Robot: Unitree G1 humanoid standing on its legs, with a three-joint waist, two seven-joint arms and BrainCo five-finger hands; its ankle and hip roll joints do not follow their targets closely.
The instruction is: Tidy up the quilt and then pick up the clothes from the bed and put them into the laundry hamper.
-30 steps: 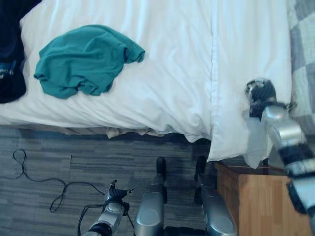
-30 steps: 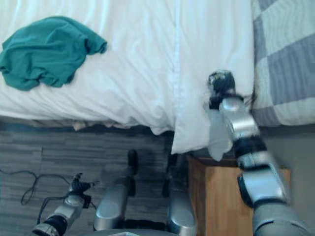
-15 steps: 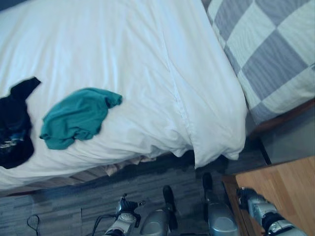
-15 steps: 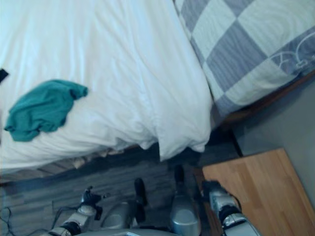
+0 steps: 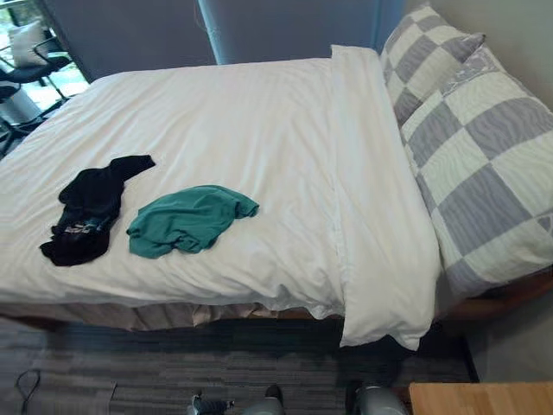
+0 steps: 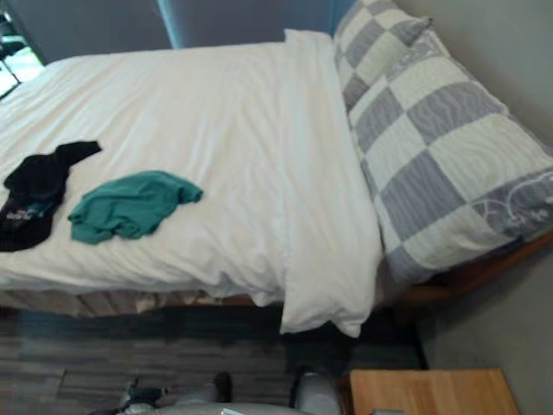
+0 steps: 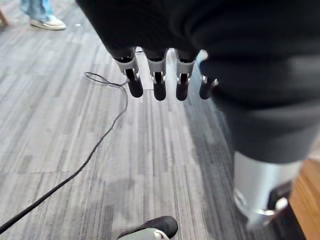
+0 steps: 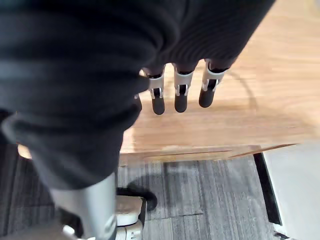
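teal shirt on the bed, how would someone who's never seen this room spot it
Start at the bed with the white quilt and checked pillows at one end. Two crumpled garments lie near the quilt's front edge, away from the pillows. The teal shirt is the one nearer the pillows; its neighbour is a black garment lying just apart from it.

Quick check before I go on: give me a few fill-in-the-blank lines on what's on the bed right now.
1. The teal garment lies on the white ____.
2. Beside it, toward the foot of the bed, lies a ____ garment.
3. The checked pillows lie at the bed's ____.

Missing words: quilt; black; head
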